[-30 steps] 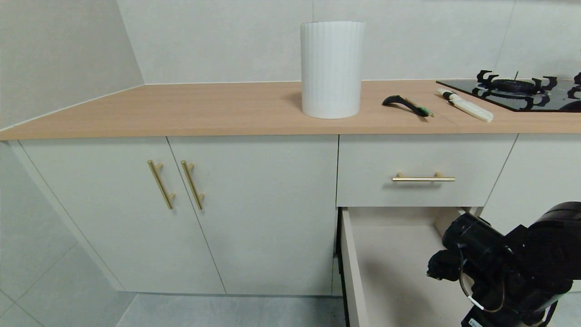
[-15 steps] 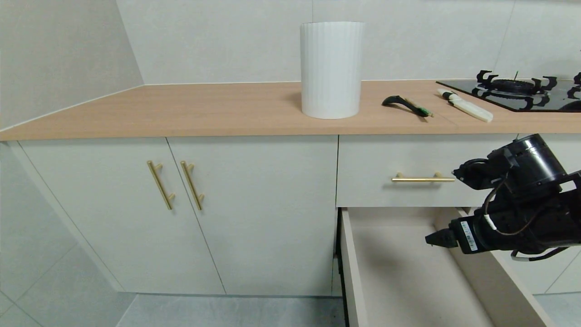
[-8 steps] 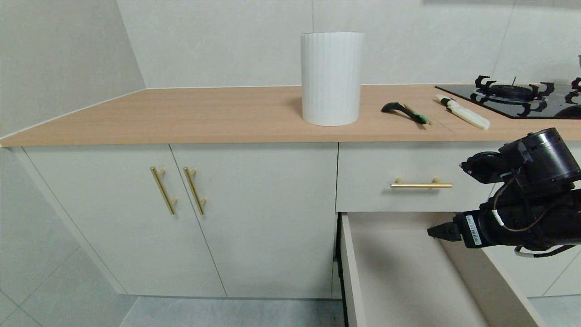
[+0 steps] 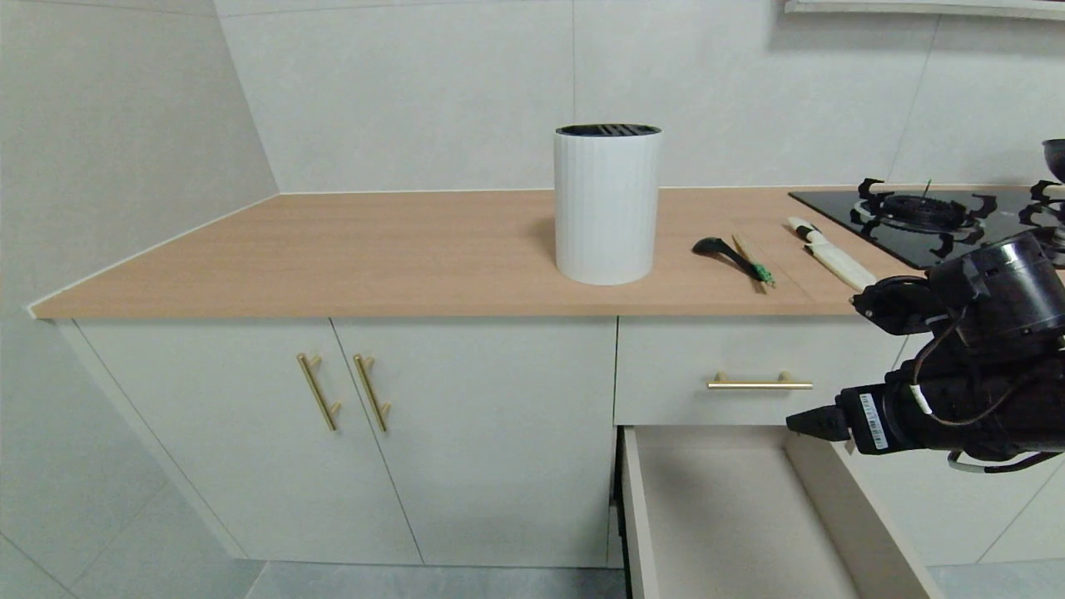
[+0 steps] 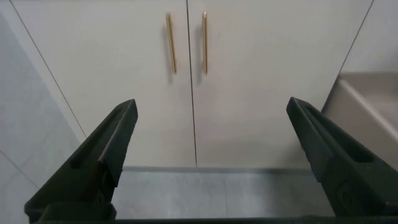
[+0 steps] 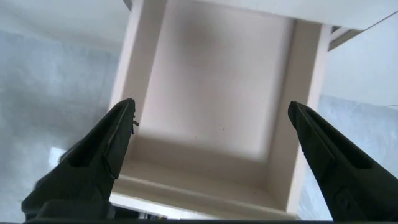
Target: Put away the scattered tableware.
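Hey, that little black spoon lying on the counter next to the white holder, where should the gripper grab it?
Probably the thin handle, about midway, from straight above, closing across it. The black spoon lies flat on the countertop, bowl toward the white holder, so nothing gets under it. A wooden stick lies close alongside and may crowd the grip.

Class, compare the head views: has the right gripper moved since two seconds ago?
Yes. The right gripper rose: earlier it sat well below the closed drawer's gold handle, low over the open drawer; now it hangs just under that handle's height.
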`<state>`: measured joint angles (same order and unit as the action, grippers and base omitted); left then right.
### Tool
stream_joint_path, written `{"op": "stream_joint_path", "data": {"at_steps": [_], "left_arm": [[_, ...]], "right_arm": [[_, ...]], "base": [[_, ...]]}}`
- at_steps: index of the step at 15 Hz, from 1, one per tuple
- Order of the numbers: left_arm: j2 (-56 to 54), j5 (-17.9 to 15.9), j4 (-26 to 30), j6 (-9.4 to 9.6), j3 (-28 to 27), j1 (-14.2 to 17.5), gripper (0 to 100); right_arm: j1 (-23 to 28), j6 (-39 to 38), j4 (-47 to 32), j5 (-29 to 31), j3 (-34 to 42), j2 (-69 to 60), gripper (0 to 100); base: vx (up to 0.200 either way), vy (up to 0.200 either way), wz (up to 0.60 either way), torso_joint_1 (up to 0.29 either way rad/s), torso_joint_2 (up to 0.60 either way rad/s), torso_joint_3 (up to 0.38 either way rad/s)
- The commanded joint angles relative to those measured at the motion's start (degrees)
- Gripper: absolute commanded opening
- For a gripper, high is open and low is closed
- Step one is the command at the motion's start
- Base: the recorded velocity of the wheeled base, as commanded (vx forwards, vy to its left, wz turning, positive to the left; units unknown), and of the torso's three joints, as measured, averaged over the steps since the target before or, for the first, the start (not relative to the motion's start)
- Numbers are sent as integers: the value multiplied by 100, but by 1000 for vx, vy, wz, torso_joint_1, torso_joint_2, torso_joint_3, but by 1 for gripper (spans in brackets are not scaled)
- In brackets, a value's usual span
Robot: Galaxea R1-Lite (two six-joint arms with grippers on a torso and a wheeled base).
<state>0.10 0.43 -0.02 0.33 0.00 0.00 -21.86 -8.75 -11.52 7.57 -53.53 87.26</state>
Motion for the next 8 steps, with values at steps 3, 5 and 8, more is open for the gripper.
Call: {"op": "stream_joint_path", "data": {"at_steps": [3,5,8], "left_arm": [[8,1,2,2,0,0,100],[8,1,11,2,0,0,100],[8,1,2,2,0,0,100]], "right_arm": [[24,5,308,8,-52,-16,100],[112,102,1108,-36,-386,28,100],[129,119,827,-1,-1643,415,100]], "base": [[0,0,0,120,-305,-190],[0,0,0,18,-45,-33],[0,0,0,0,0,0]]}}
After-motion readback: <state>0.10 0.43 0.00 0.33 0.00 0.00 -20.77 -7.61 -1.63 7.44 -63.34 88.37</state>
